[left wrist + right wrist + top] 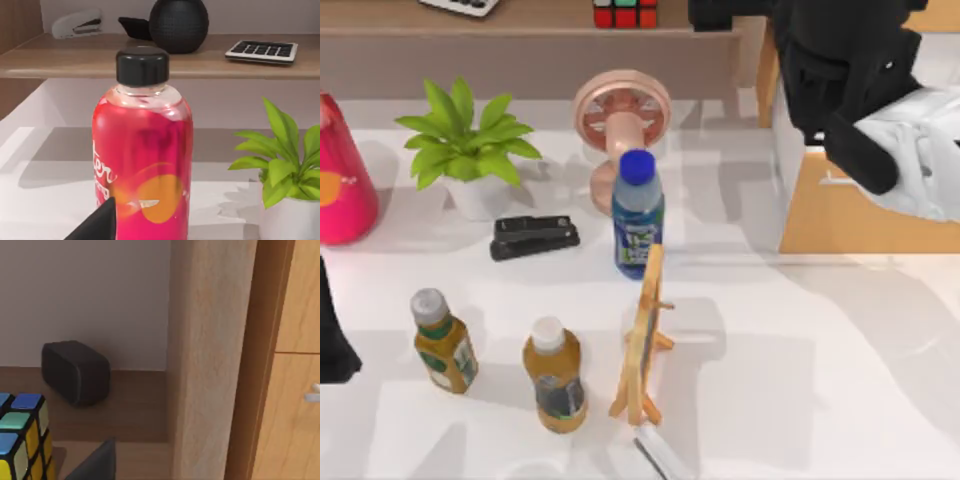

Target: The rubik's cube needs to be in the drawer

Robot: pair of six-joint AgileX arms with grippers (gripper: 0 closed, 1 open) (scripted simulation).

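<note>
The rubik's cube (625, 12) sits on the long brown shelf (520, 45) at the back of the table; its blue and yellow faces (20, 442) also appear close in the right wrist view. My right gripper (720, 12) hovers over the shelf's right end, just right of the cube and apart from it. The drawer (850, 220), a light wooden box with a thin silver handle (835, 180), stands at the right, partly hidden under my right arm (840, 80). My left gripper (335, 345) rests at the table's left edge, facing a pink bottle (142, 165).
On the table stand a potted plant (470, 150), a pink fan (622, 110), a blue-capped bottle (638, 215), a black stapler (533, 237), two brown bottles (445, 342), (555, 375) and a small wooden easel (645, 335). A black box (75, 372) sits behind the cube.
</note>
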